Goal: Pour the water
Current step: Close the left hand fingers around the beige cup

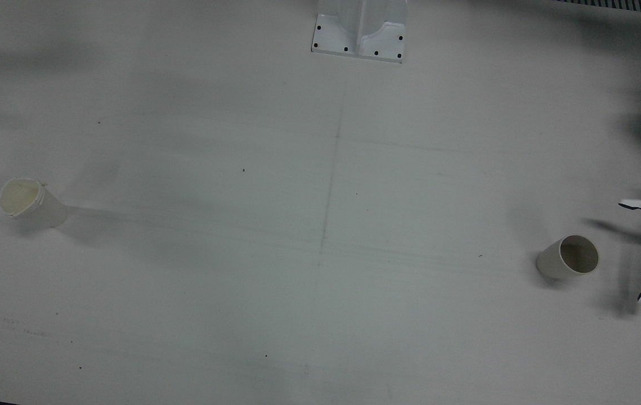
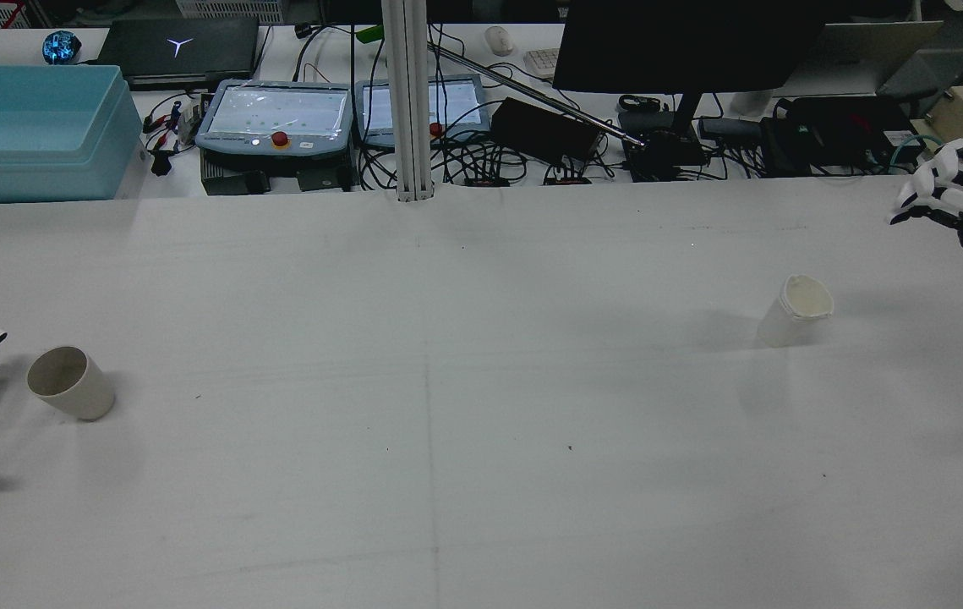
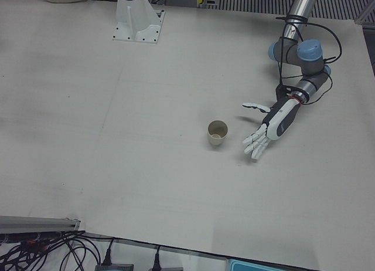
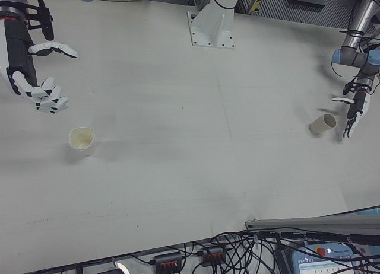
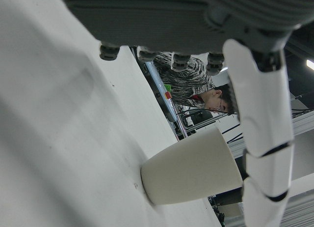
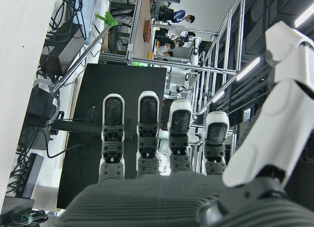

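Two paper cups stand on the white table (image 2: 481,474), and two hands hang over it, one at each side. Both cups are upright and well apart from each other, at opposite sides of the table.

The beige cup (image 3: 217,133) stands on the robot's left half. In the front view it sits low on the right; in the rear view it is near the left edge, toward the near side. Nothing can be made out inside it. The white cup (image 4: 82,139) stands on the robot's right half, its rim a little crumpled. Whether it holds water cannot be told.

The left hand (image 3: 270,125) hovers just beside the beige cup, on the cup's outer side, with its fingers (image 3: 254,146) spread and stretched out and the thumb held away from them. It is released, holds nothing and does not touch the cup. From the left hand view the cup fills the lower middle, with one white finger beside it and a clear gap between.

The right hand (image 4: 37,72) hangs above the table, off from the white cup and farther across the table. Its fingers are apart and lightly curled, the thumb raised; it grasps nothing.

A person in a patterned sweater (image 5: 189,82) appears beyond the table in the left hand view.
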{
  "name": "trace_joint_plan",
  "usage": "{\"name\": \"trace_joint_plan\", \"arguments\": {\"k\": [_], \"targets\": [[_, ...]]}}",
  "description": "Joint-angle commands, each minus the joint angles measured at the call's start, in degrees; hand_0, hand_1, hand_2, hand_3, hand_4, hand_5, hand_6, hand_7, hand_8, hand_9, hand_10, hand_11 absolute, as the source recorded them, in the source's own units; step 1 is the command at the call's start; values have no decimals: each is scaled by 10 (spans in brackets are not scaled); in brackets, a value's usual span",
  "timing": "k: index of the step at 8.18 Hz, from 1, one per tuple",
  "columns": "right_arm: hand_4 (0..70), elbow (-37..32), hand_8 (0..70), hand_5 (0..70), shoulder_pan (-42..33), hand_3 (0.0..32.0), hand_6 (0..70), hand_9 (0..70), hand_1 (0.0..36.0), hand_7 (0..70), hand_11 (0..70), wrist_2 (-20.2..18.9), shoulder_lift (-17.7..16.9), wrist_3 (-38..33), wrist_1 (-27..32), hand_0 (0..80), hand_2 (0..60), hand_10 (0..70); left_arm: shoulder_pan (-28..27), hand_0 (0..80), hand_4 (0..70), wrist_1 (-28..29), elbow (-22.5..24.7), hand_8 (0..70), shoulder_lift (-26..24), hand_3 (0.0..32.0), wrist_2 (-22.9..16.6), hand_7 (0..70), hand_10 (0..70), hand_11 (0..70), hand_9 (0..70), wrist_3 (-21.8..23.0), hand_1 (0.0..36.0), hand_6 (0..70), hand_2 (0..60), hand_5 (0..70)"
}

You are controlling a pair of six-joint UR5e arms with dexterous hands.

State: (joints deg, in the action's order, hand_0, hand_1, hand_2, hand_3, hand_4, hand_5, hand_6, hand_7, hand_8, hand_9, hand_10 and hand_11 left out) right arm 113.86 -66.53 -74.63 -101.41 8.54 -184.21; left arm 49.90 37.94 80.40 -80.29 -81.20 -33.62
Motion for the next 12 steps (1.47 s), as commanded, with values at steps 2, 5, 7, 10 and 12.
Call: {"name": "trace_joint_plan", "arguments": {"k": [2,5,7,10,12], "targets": [[98,0,322,700,0,0,352,444,101,573,404,0,-3,1,1,459,233,274,-36,563,39,-86,14,12,-63,154,32,102,4,33,6,20,215,0,134,119],[90,-1,317,700,-2,0,343,438,99,561,403,0,-5,-1,1,459,224,274,-37,518,45,-110,12,4,-88,152,32,85,0,14,3,20,172,0,125,73],[82,-1,309,700,-1,0,332,430,100,545,400,1,-5,-1,1,459,222,271,-37,510,45,-124,14,3,-103,152,32,84,0,11,2,22,163,0,121,71],[72,-1,301,700,-3,0,322,420,100,531,392,0,-7,-3,2,458,216,265,-69,548,37,-129,13,5,-104,156,38,90,0,20,4,17,203,0,124,70],[66,-1,297,700,-4,0,317,414,108,523,390,0,-8,-4,3,463,212,263,-69,560,31,-129,18,5,-104,162,39,88,0,21,3,22,213,0,122,46]]}}
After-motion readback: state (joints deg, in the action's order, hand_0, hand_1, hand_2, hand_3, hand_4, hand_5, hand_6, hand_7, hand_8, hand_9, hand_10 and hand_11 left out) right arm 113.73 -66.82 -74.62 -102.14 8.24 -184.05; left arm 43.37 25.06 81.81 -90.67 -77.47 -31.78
